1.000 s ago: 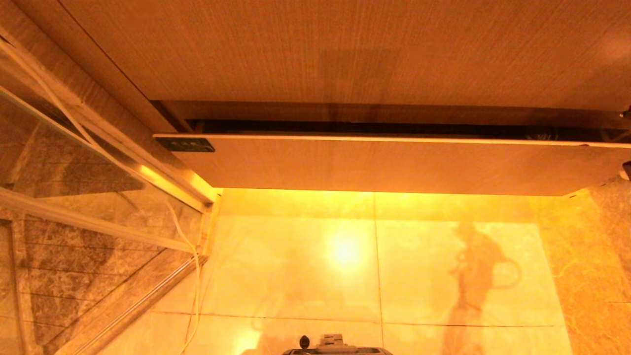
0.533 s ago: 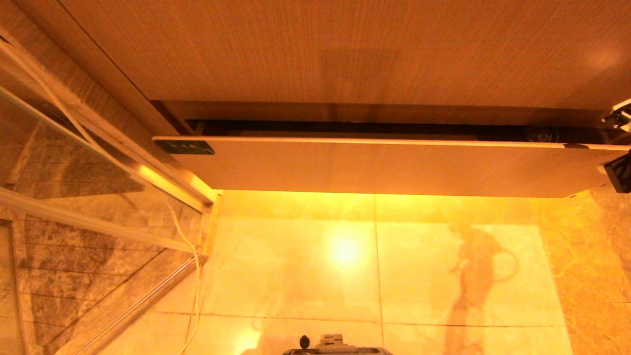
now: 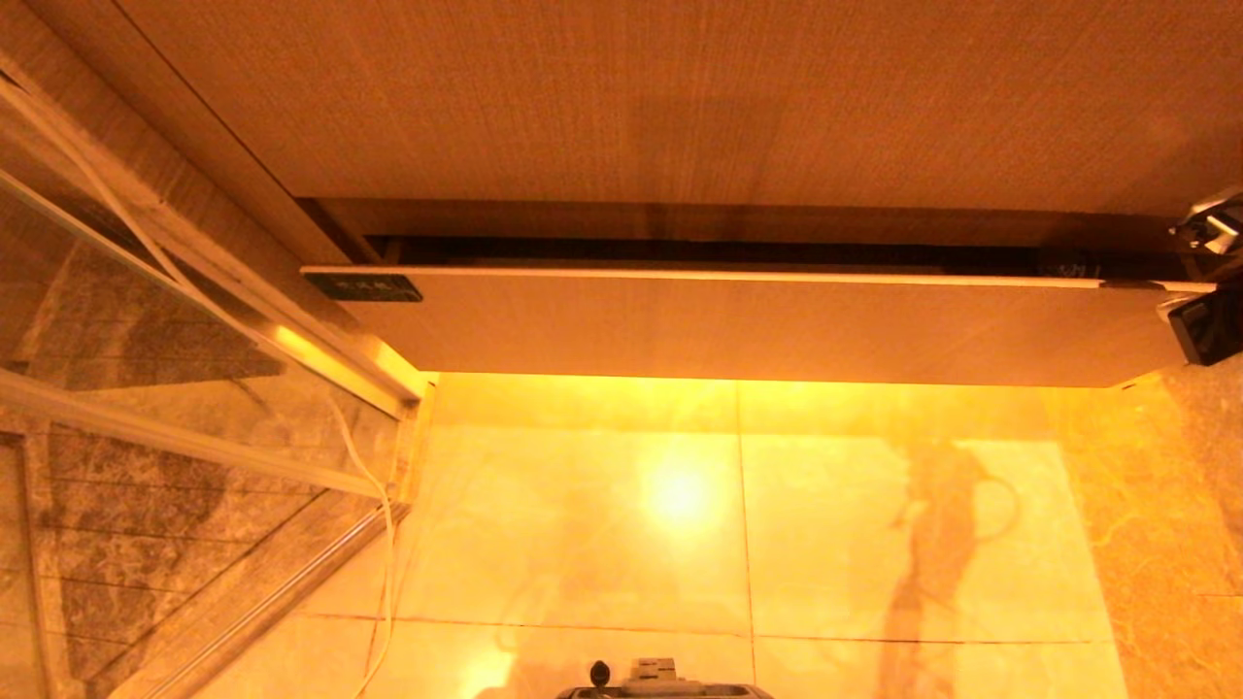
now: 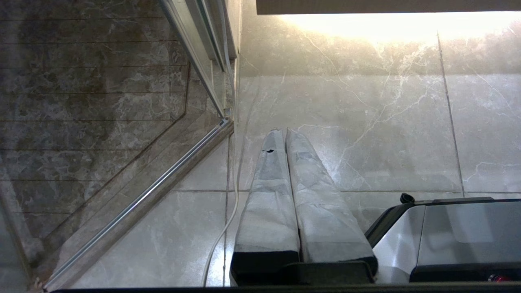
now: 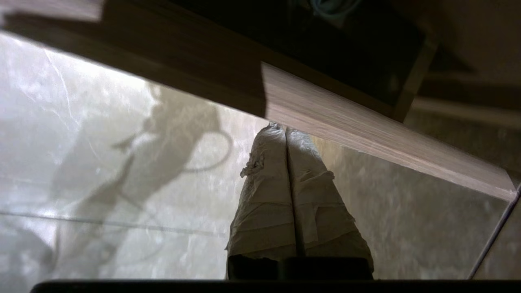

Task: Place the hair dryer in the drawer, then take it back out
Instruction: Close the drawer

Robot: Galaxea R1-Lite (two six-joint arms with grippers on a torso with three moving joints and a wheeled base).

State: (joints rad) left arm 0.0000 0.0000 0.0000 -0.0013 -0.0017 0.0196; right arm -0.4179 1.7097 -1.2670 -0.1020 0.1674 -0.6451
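Observation:
The drawer (image 3: 757,325) is a wide light-wood one under the countertop, pulled out by a narrow dark gap. My right gripper (image 5: 281,127) is shut with nothing between its fingers. Its tips sit at the top edge of the drawer front (image 5: 366,130), near the drawer's right end. In the head view only the right arm's dark wrist (image 3: 1207,328) shows, at that end. The hair dryer is hidden; a pale curved bit (image 5: 333,6) lies in the drawer's dark inside, and I cannot tell what it is. My left gripper (image 4: 283,131) hangs shut and parked over the floor.
A wood countertop (image 3: 680,97) overhangs the drawer. A glass shower partition with a metal rail (image 3: 282,582) stands at the left, and a white cable (image 3: 384,544) runs down beside it. Glossy marble floor tiles (image 3: 583,524) lie below. The robot's base (image 4: 456,236) sits beside the left gripper.
The right arm has come into the head view from the right edge and moved in to the drawer's right end. The drawer's gap looks unchanged. The left arm has not moved.

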